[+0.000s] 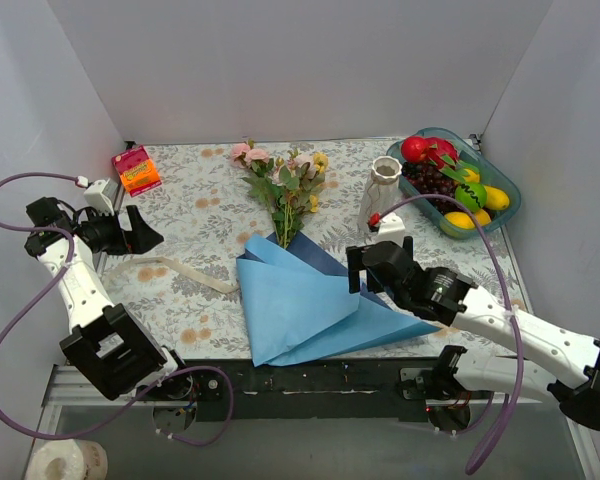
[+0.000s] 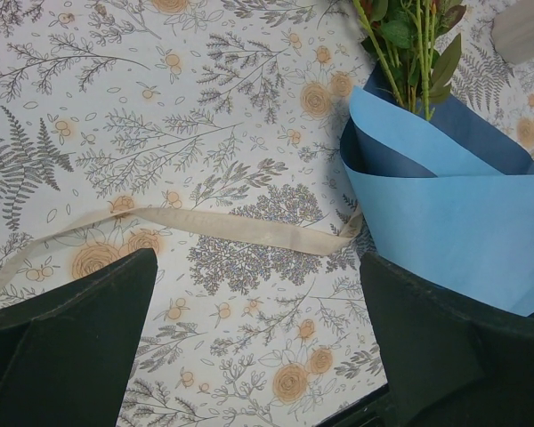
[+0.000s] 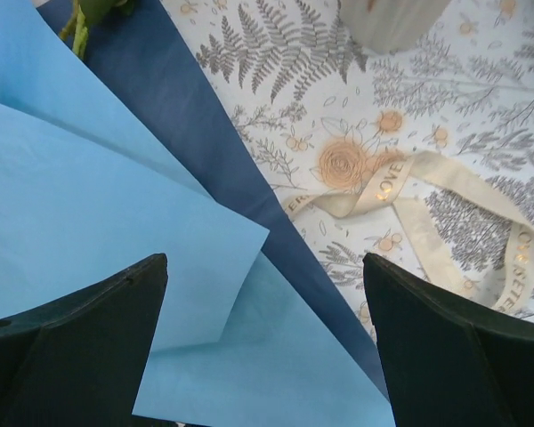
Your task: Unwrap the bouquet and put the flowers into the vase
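Note:
The bouquet's flowers (image 1: 280, 185), pink and yellow with green leaves, lie mid-table with their stems (image 2: 409, 44) tucked into loosened light blue paper (image 1: 300, 300). A cream ribbon (image 1: 180, 272) lies flat on the cloth left of the paper. The white ribbed vase (image 1: 383, 190) stands upright right of the flowers. My left gripper (image 1: 143, 232) hangs open at the far left, over the ribbon (image 2: 214, 227), holding nothing. My right gripper (image 1: 375, 262) is open above the paper's right edge (image 3: 116, 205), also holding nothing. A lettered strip of ribbon (image 3: 427, 196) lies beside that edge.
A teal basket (image 1: 507, 205) of toy fruit stands at the back right, just right of the vase. An orange carton (image 1: 137, 168) sits at the back left. White walls close in three sides of the floral tablecloth (image 1: 200, 200).

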Robot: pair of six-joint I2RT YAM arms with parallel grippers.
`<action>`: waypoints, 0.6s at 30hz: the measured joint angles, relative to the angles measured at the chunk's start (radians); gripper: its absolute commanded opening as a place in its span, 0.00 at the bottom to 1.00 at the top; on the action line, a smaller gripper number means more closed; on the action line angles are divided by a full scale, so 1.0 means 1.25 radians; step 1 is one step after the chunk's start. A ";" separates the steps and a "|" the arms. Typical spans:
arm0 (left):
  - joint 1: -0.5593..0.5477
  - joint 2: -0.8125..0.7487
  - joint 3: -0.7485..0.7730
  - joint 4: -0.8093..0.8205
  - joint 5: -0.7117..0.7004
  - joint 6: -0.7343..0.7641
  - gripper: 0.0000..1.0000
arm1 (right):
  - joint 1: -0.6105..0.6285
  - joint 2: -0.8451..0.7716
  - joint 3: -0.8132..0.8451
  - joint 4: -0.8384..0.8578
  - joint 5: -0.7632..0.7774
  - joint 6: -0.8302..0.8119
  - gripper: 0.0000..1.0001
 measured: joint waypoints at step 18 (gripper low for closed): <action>0.000 -0.013 0.000 -0.001 0.000 0.005 0.98 | -0.089 -0.050 -0.230 0.256 -0.279 0.083 0.59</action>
